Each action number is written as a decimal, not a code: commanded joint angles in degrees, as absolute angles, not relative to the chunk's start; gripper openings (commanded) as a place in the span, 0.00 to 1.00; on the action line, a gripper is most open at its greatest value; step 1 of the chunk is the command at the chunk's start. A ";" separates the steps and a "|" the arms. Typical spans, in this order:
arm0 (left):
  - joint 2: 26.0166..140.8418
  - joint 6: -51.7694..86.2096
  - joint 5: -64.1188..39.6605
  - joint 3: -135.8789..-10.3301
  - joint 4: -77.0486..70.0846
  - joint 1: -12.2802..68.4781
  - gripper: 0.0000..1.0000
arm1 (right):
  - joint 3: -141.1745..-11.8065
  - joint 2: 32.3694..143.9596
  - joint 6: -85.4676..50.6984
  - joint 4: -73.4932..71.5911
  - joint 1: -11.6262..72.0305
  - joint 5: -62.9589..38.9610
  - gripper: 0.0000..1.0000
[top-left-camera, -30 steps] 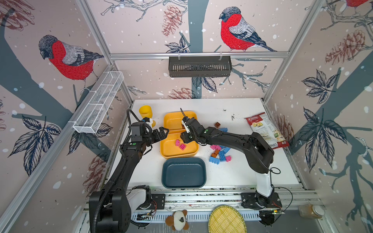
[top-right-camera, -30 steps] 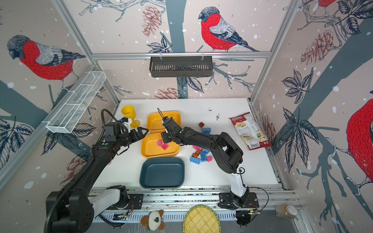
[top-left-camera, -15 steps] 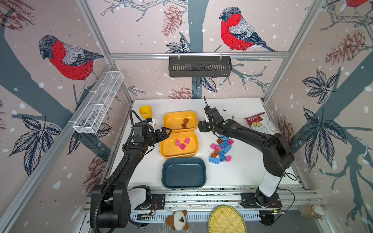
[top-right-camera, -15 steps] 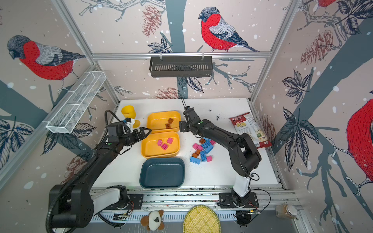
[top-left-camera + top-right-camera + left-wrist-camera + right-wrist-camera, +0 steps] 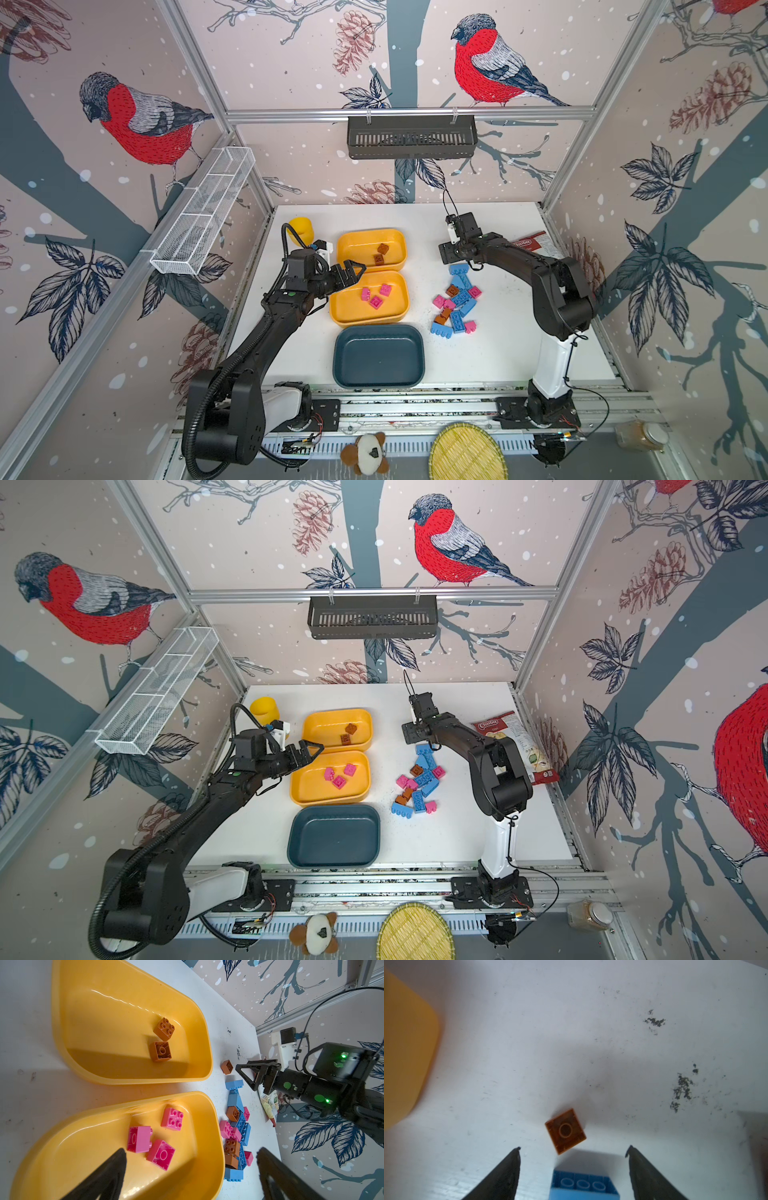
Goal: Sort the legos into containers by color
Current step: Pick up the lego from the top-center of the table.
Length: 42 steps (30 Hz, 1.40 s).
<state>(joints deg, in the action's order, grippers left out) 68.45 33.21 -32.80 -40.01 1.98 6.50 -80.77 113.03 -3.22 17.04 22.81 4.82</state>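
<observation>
The far yellow container [image 5: 371,237] holds two brown legos [image 5: 162,1039]. The near yellow container [image 5: 353,309] holds three pink legos [image 5: 153,1138]. The teal container [image 5: 378,355] shows nothing inside. Loose blue, pink and brown legos lie in a pile [image 5: 456,300] right of the containers. My left gripper [image 5: 354,269] hangs open over the near yellow container's left rim, nothing between its fingers [image 5: 116,1167]. My right gripper [image 5: 574,1150] is open above the pile's far end, over an upturned brown lego [image 5: 565,1130] and a blue lego [image 5: 583,1186], touching neither.
A yellow goblet [image 5: 301,230] stands at the far left behind my left wrist. A snack packet [image 5: 536,245] lies by the right wall. A woven tray [image 5: 465,453], plush toy [image 5: 368,453] and jar [image 5: 640,436] sit off the table's front.
My right gripper has swung from over the near yellow container rightward to the pile's far end, and its jaws have widened. The left arm has hardly moved.
</observation>
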 commanded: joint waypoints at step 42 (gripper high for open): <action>65.37 30.45 -27.42 -43.08 7.14 3.71 0.97 | -95.98 116.63 2.49 17.95 38.16 -13.15 0.30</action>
<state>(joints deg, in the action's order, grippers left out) 66.35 31.48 -28.32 -43.46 5.74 4.23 -94.17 115.52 4.49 20.95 36.56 -9.58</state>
